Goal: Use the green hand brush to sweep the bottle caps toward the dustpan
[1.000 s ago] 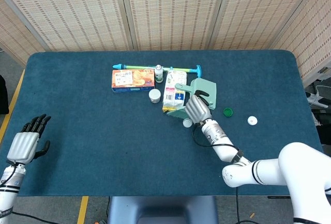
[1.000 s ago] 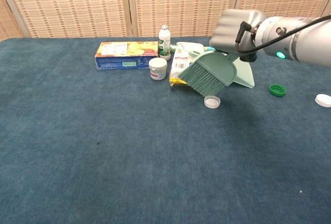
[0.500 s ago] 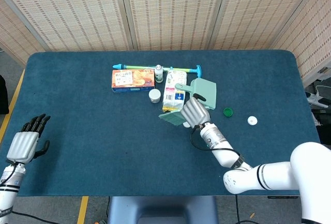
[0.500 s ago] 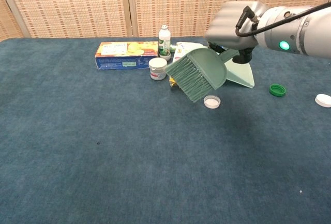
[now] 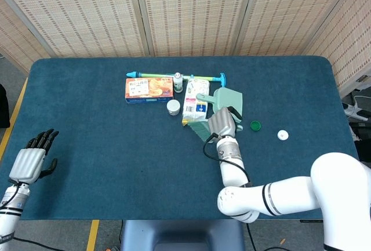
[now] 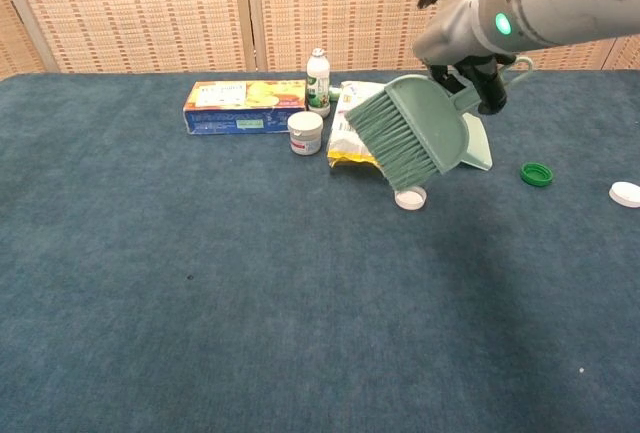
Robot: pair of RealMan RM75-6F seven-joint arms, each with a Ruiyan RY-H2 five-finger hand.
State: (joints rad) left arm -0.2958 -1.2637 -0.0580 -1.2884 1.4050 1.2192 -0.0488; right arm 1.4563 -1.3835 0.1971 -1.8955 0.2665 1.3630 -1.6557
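My right hand (image 5: 222, 123) (image 6: 463, 81) grips the handle of the green hand brush (image 6: 408, 134), which is tilted with its bristles (image 6: 385, 145) pointing down and to the left. The bristle tips hang just above a white bottle cap (image 6: 410, 197); the head view hides this cap under my hand. The green dustpan (image 6: 478, 149) (image 5: 230, 98) lies right behind the brush. A green cap (image 6: 537, 174) (image 5: 255, 126) and another white cap (image 6: 625, 193) (image 5: 283, 135) lie further right. My left hand (image 5: 29, 161) is at the table's near left edge, holding nothing, fingers apart.
Behind the brush stand an orange box (image 6: 245, 105), a small bottle (image 6: 318, 81), a white jar (image 6: 305, 133) and a yellow-white snack pack (image 6: 355, 123). A long blue-green stick (image 5: 174, 75) lies at the back. Bare blue cloth spreads in front.
My right hand has risen and turned at the wrist, swinging the brush from left of the white cap to right over it. The caps and my left hand have not moved.
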